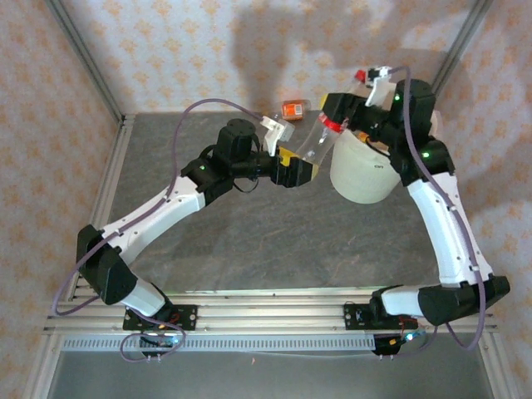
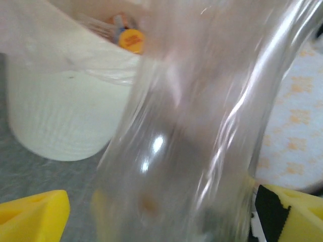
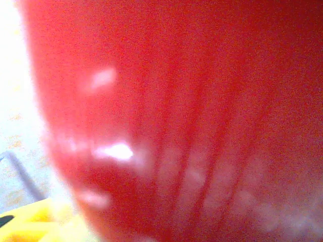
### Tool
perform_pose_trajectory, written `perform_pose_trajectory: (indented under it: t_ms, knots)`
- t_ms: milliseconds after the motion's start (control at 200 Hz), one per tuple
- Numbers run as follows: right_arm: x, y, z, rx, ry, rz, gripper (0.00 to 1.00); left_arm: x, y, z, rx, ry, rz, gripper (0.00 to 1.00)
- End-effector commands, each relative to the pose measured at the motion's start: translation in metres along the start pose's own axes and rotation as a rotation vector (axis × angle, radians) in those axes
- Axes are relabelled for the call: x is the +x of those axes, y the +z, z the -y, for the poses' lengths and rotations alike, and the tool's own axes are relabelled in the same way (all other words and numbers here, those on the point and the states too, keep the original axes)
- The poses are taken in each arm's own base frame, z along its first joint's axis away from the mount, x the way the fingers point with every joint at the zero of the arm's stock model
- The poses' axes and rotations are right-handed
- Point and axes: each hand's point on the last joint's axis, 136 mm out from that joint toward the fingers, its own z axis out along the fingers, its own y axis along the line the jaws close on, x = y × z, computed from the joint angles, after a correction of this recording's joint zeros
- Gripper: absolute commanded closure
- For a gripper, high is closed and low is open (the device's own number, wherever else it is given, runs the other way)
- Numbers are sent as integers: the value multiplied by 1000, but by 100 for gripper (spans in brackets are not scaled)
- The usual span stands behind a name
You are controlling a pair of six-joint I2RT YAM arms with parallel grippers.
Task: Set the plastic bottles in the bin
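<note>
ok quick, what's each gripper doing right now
Left gripper: open, the clear bottle between its jaws.
Right gripper: shut on the clear bottle's red-capped end.

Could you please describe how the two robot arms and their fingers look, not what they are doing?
Both the left arm and the right arm have smooth white shells with black joints. A lilac cable runs loosely along each arm. Small green lights glow on the joints. The fingers are bright yellow, blocky plastic.
</note>
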Motion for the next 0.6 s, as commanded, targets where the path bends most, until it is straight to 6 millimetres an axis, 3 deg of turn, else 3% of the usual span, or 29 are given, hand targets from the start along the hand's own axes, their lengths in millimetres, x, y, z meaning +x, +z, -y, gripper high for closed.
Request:
perform_pose_trajectory:
  t_ms: [0, 90, 160, 290, 380, 595]
  knots:
    - [-56, -41, 53, 423, -138, 192, 44, -20, -23, -8, -138, 7, 84, 3]
    - [-81, -52, 90, 590, -130, 309, 44, -16, -24, -13, -160, 3, 86, 3]
    - [-97, -54, 112, 624, -65, 399, 45, -13, -25, -18, -185, -3, 77, 3]
    - [-119, -45, 132, 640, -12, 513, 46, -9, -24, -21, -196, -17, 64, 2]
    - [-110, -25, 153, 675, 14, 475, 46, -8, -24, -23, -200, -25, 66, 3]
    - [-64, 15, 215, 749, 68, 363, 44, 1, -27, -29, -227, -34, 58, 2]
